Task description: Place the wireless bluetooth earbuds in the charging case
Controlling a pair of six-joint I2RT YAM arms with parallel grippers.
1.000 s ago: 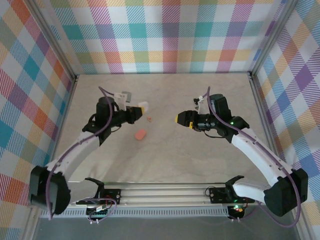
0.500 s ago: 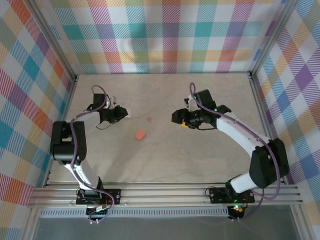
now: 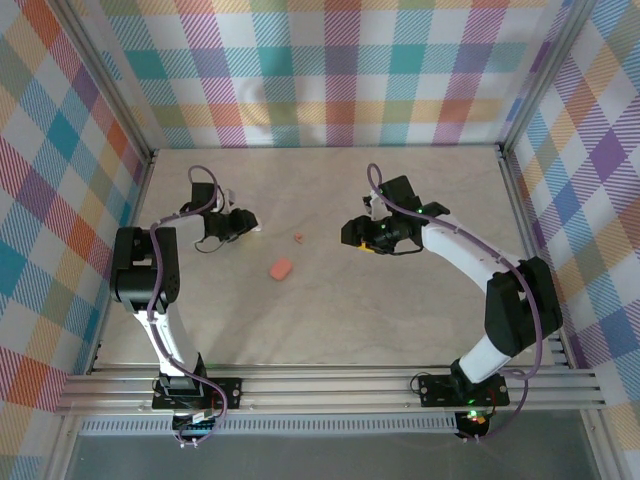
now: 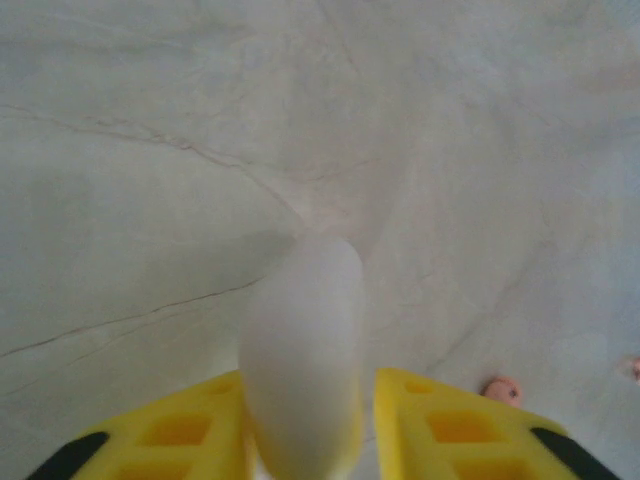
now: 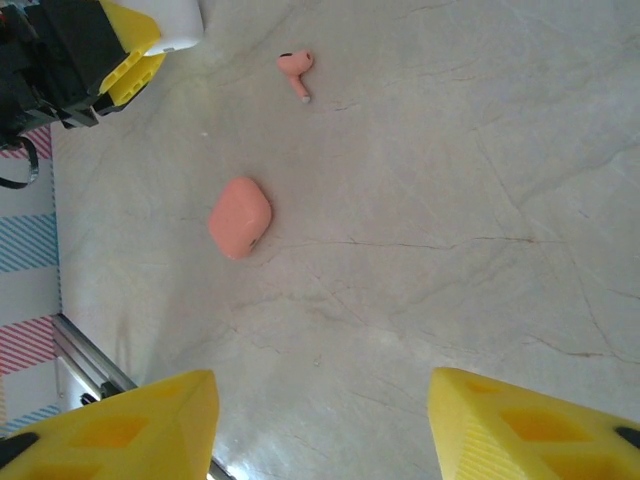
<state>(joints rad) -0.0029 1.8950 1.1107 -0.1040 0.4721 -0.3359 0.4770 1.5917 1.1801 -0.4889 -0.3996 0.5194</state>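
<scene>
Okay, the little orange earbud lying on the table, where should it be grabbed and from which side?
The orange earbud lies flat on the table with nothing touching it, so come straight down. Probably close the jaws across its rounded head, square to the stem; the stem looks too thin to hold firmly.

Left wrist cam: white case (image 4: pixel 303 340) is out of focus and its lower end is cut off by the frame bottom. Can't tell if the left gripper (image 4: pixel 310 378) pinches it or just flanks it. Orange earbud (image 4: pixel 501 388) is half hidden behind a yellow finger. Pink speck (image 4: pixel 634 367) is clipped at the right edge, unidentifiable. Right wrist cam: right gripper (image 5: pixel 320 390) fingers are cropped at the bottom.
</scene>
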